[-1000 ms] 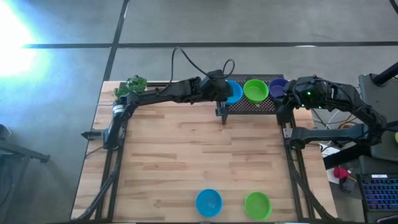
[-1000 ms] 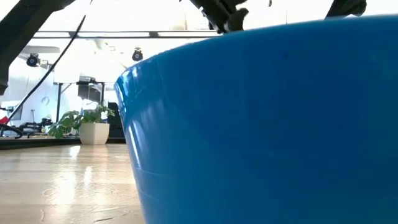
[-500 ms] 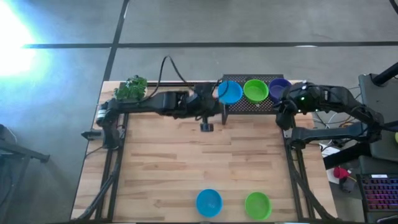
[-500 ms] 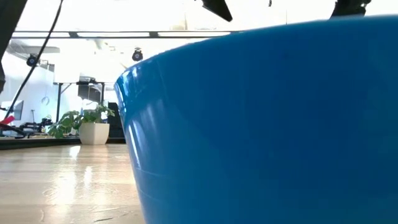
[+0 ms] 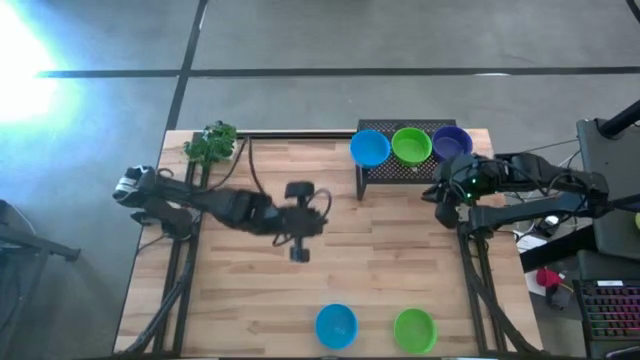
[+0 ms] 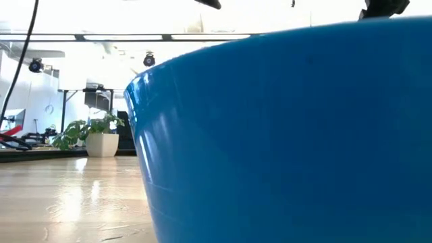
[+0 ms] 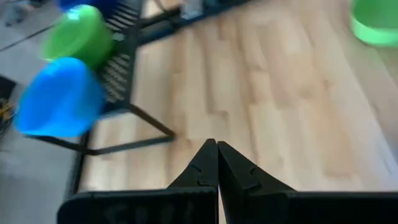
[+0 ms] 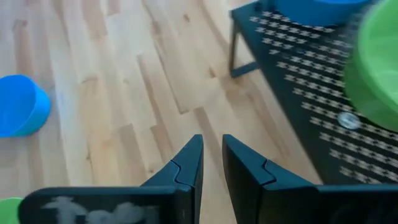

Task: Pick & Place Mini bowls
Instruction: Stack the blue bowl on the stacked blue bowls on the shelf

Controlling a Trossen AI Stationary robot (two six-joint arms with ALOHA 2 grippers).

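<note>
Both grippers carry nothing: left gripper [image 5: 298, 254] pinched together over mid-table, right gripper [image 5: 441, 192] slightly parted beside the black rack [image 5: 400, 169].

Three mini bowls, blue bowl [image 5: 369, 148], green bowl [image 5: 411, 145] and purple bowl [image 5: 451, 141], sit on the rack; a second blue bowl [image 5: 335, 325] and a second green bowl [image 5: 414, 328] rest at the table's [image 5: 250, 310] near edge. Glossy thin plastic probably means light, stiff and slippery, so pinching across the rim wall looks safest.

Three mini bowls [image 5: 411, 146] sit on the rack [image 5: 400, 170]; two [image 5: 375, 327] at the table's [image 5: 250, 290] near edge.
</note>
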